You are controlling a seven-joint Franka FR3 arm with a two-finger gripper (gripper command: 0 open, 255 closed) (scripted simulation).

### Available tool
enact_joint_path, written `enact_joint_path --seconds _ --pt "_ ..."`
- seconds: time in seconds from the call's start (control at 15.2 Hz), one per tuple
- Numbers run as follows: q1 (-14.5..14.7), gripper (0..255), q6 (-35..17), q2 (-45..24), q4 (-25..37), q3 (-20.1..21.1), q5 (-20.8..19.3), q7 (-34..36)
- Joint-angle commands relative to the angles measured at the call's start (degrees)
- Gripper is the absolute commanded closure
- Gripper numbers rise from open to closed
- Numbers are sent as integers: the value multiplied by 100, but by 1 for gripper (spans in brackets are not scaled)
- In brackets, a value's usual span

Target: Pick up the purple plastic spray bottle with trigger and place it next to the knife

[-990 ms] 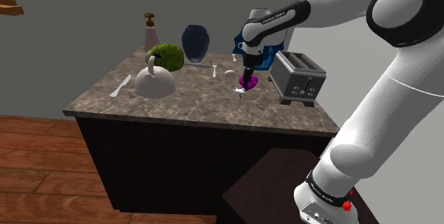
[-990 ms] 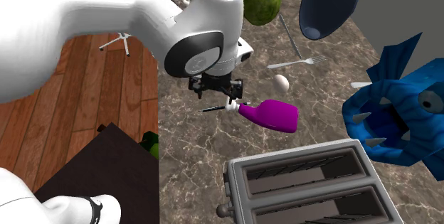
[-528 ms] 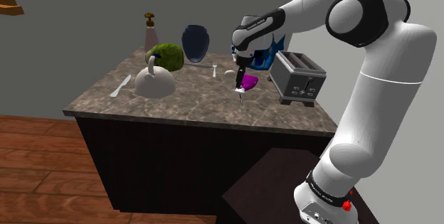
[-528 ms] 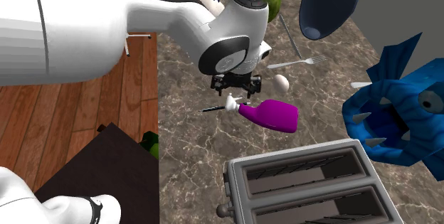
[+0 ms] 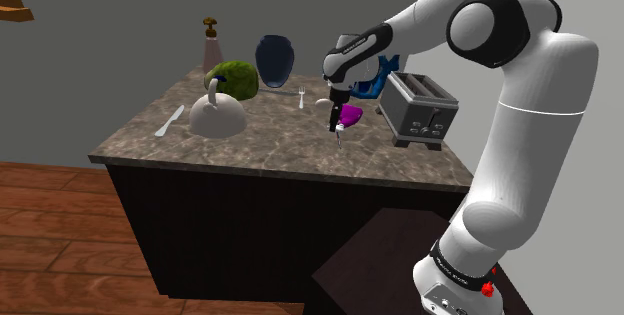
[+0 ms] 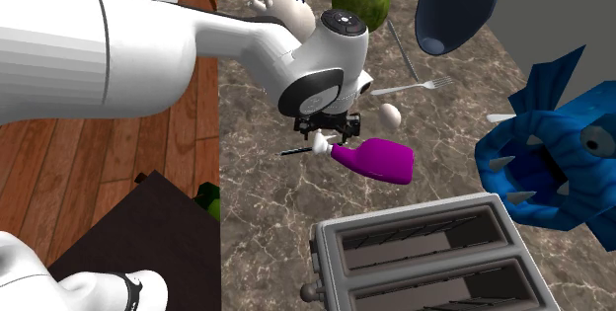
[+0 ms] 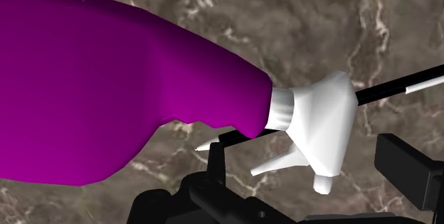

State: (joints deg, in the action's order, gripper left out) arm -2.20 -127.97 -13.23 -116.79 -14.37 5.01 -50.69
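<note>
Your purple spray bottle (image 6: pixel 380 159) lies on its side on the marbled counter (image 5: pixel 250 138), near the toaster (image 6: pixel 424 255). The gripper (image 6: pixel 326 129) hangs just over its white trigger head (image 7: pixel 320 126). The wrist view gives you the fingers (image 7: pixel 405 169): spread apart on either side of that head, clasping nothing. The shoulder view gives you the knife (image 5: pixel 170 121), at the counter's left end, well apart from the bottle.

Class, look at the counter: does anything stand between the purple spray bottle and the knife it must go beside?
Yes. A white kettle sits between the spray bottle and the knife, close beside the knife. The carry would likely need to go over or around it.
</note>
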Motion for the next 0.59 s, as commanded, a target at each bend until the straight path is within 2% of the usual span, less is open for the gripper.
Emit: enact_joint_path --seconds 0.0,0.33,0.4,0.53 --pt "0 0 -16 -8 -4 2 4 -1" --pt "0 0 -15 -8 -4 2 3 -1" --pt "0 255 -15 -8 -4 2 3 -1" --pt "0 255 -14 -8 -4 2 3 -1"
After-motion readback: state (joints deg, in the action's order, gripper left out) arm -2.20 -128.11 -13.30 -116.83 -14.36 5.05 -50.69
